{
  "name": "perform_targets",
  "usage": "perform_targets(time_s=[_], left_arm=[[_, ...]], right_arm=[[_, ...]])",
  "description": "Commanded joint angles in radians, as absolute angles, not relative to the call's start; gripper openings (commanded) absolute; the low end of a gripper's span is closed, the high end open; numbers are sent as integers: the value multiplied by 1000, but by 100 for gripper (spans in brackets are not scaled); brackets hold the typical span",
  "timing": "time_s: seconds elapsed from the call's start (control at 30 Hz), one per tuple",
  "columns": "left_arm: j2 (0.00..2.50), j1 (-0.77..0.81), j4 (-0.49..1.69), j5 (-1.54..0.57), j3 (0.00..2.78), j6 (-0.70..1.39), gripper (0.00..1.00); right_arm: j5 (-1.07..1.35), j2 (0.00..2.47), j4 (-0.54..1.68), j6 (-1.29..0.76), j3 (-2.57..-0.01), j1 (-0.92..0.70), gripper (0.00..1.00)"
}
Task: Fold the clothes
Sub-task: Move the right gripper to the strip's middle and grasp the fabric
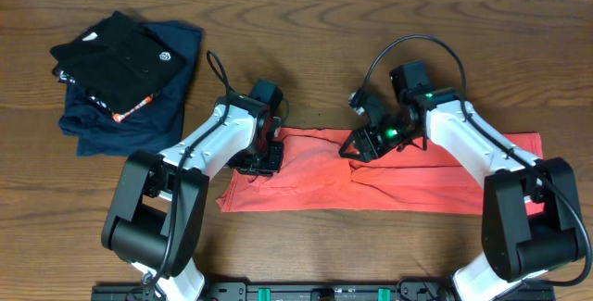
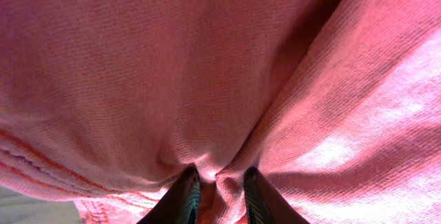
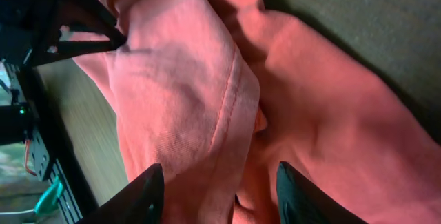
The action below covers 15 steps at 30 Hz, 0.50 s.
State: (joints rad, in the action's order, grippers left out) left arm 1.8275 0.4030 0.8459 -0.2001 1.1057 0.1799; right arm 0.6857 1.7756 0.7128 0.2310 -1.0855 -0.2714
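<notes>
The clothes, a coral-red shirt [image 1: 417,176], lie as a long flat band across the wooden table. My left gripper [image 1: 263,158] sits on the band's left part. In the left wrist view it [image 2: 219,182] is shut on a small raised pinch of the coral cloth [image 2: 207,79], which fills the frame. My right gripper [image 1: 358,144] is at the band's upper edge near the middle. In the right wrist view its fingers [image 3: 153,186] stand wide apart, open, over a thick fold with a seam [image 3: 186,100]. No lettering shows.
A black folded garment with a small white logo [image 1: 116,56] lies on a navy-blue folded garment [image 1: 139,120] at the back left. The black arm mounts and rail [image 1: 306,292] run along the table's front edge. Bare wood [image 1: 519,42] surrounds the shirt.
</notes>
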Motion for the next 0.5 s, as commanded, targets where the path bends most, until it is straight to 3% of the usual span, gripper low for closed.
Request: perform_targets(time_s=[0.0, 0.3, 0.4, 0.47], left_arm=[[1835, 405, 846, -201, 1100, 181, 25], [1835, 405, 846, -201, 1100, 181, 25], [1835, 405, 846, -201, 1100, 181, 25], [1835, 405, 846, -201, 1100, 181, 25]], right_arm=[[658, 1769, 720, 217, -1079, -282, 51], [760, 1769, 805, 370, -1079, -263, 49], [760, 1769, 825, 386, -1079, -248, 45], [765, 1769, 822, 386, -1079, -247, 36]])
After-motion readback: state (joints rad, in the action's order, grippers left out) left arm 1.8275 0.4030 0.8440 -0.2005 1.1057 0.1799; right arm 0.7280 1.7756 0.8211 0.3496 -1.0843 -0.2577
